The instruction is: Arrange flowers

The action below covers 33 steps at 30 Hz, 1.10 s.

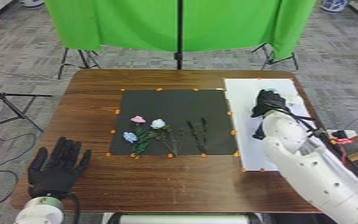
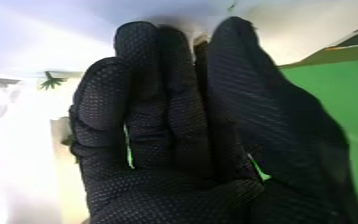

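Note:
On the black mat [image 1: 171, 102] lie a pink flower [image 1: 137, 119], a white flower [image 1: 158, 123] and a blue flower [image 1: 130, 136] with green leaves and thin stems. Dark stems [image 1: 202, 135] lie to their right. My right hand [image 1: 269, 102] is over the white sheet [image 1: 253, 160], right of the mat. In the right wrist view, my right hand [image 2: 167, 192] stands before a pale surface; whether it holds anything I cannot tell. A small green sprig [image 2: 51, 81] shows beside it. My left hand [image 1: 60, 170] rests open near the table's left edge, apart from the flowers.
Orange markers line the mat and sheet on the brown table [image 1: 158, 185]. A green backdrop [image 1: 140, 25] hangs beyond the far edge, with a black pole [image 1: 180, 35] in front. A tripod [image 1: 11, 95] stands on the floor at the left.

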{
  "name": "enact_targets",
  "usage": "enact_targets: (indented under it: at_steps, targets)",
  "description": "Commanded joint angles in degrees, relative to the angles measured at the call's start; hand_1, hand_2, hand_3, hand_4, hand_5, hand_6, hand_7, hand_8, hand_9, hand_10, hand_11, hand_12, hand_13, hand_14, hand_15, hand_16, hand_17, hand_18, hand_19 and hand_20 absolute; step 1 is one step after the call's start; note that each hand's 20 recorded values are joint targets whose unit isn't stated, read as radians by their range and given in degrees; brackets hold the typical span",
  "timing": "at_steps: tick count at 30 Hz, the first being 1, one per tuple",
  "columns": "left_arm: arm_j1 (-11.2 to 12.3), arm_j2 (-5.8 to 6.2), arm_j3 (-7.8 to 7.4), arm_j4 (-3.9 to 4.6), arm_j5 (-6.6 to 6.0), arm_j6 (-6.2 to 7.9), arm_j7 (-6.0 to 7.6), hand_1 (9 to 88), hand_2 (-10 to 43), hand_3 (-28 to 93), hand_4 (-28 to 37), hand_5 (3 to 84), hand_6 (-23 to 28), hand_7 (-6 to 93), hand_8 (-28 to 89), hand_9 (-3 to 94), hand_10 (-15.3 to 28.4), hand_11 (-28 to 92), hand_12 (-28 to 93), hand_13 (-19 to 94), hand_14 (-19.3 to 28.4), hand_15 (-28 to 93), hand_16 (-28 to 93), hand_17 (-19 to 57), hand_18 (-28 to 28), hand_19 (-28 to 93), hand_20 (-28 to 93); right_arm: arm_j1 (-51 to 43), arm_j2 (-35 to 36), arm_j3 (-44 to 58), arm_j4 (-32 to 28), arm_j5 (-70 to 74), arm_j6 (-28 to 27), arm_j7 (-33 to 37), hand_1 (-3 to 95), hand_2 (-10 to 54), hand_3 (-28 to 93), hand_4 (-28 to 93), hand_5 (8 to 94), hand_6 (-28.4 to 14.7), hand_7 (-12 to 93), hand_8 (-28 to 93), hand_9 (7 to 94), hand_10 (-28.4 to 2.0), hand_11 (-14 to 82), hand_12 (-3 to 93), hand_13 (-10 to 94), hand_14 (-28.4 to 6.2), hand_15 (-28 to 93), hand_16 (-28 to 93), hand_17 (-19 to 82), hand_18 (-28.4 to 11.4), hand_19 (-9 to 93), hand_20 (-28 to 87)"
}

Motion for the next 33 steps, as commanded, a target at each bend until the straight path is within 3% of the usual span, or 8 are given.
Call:
enact_targets:
  at_steps: [1,4,9,11,16,24,28,33]
  targets:
    - [0.33,-0.34,0.55,1.74,-0.93,-0.09,-2.15,27.5,18.7,74,-28.3,47.0,6.6,24.2,-12,43.1,14.8,36,12,34,14.6,51,-9,-4.5,14.2,41,17,-0.54,-0.34,-2.54,3.18,-0.85,4.16,1.06,65.1,-9.5,63,-28,70.6,-1.4,31,9,83.1,-10.1,12.5,43.7,67,-6.1,42,42,35,-21.1,82,38]
    - [0.42,-0.54,0.63,1.8,-1.38,-0.07,-2.41,27.4,18.7,74,-28.3,46.9,6.7,24.2,-12,43.2,14.9,36,13,34,14.6,51,-9,-4.6,14.2,42,17,-1.02,0.11,-3.14,3.2,-1.93,6.27,1.01,66.3,-9.5,63,-28,74.8,-1.4,32,11,85.9,-9.8,13.2,45.5,69,-6.1,41,44,36,-21.2,81,40]
    - [0.73,-0.38,0.71,1.66,-1.65,-0.19,-1.71,27.3,18.7,74,-28.3,46.8,6.7,23.9,-12,43.2,14.8,36,13,34,14.6,51,-9,-4.5,14.2,42,17,-2.39,2.05,-3.03,0.4,-2.62,13.73,1.61,66.7,-9.5,66,-28,78.9,-2.0,29,12,88.0,-10.2,11.9,46.4,72,-6.4,39,47,37,-22.4,79,42]
    - [1.03,-0.21,0.81,1.44,-1.88,-0.16,-0.72,27.3,18.7,74,-28.3,46.8,6.7,23.9,-12,43.1,14.8,36,13,34,14.6,51,-9,-4.5,14.2,42,17,-2.75,3.16,-2.84,-1.75,-2.19,16.97,1.7,65.9,-9.5,69,-28,79.3,-2.0,29,13,88.6,-10.2,11.5,46.1,73,-6.5,38,47,38,-22.8,78,43]
    - [1.11,-0.24,0.94,1.2,-1.36,-0.3,-0.45,27.4,18.7,74,-28.3,46.8,6.6,24.1,-12,43.3,14.7,36,13,34,14.6,50,-9,-4.5,14.2,42,17,-4.68,5.49,0.06,-9.09,1.99,19.49,0.59,64.2,-9.5,72,-27,79.5,-2.2,29,16,89.0,-10.2,11.4,45.8,73,-6.6,37,48,38,-23.7,78,43]
    - [1.52,-0.14,0.93,0.95,-1.36,-0.1,-0.2,27.4,18.7,74,-28.3,46.9,6.6,24.3,-12,43.2,14.7,36,13,34,14.7,51,-9,-4.5,14.3,42,17,-6.34,4.71,2.25,-18.44,13.22,14.86,-1.94,64.1,-9.5,71,-26,79.2,-2.2,29,18,88.9,-10.1,11.5,46.5,73,-6.6,37,49,38,-24.1,78,44]
    - [1.57,0.15,0.87,0.97,-1.48,0.05,0.2,27.4,18.7,74,-28.3,46.9,6.6,24.3,-13,43.2,14.7,36,13,34,14.6,51,-9,-4.5,14.2,41,17,-3.83,0.13,-0.9,-19.26,17.75,11.5,-3.54,64.1,-9.5,71,-26,78.8,-2.3,29,18,88.7,-9.9,11.7,46.8,73,-6.5,37,49,38,-24.1,78,44]
    - [0.45,0.28,1.8,1.29,-0.31,0.07,-0.59,27.5,18.7,74,-28.3,46.9,6.6,24.5,-13,43.2,14.7,36,13,34,14.6,51,-9,-4.5,14.2,41,17,-0.92,-4.46,-5.91,-18.42,17.14,9.08,-6.36,64.0,-9.5,70,-26,78.2,-2.3,29,19,88.1,-10.0,12.0,47.3,73,-6.4,38,49,38,-23.9,78,44]
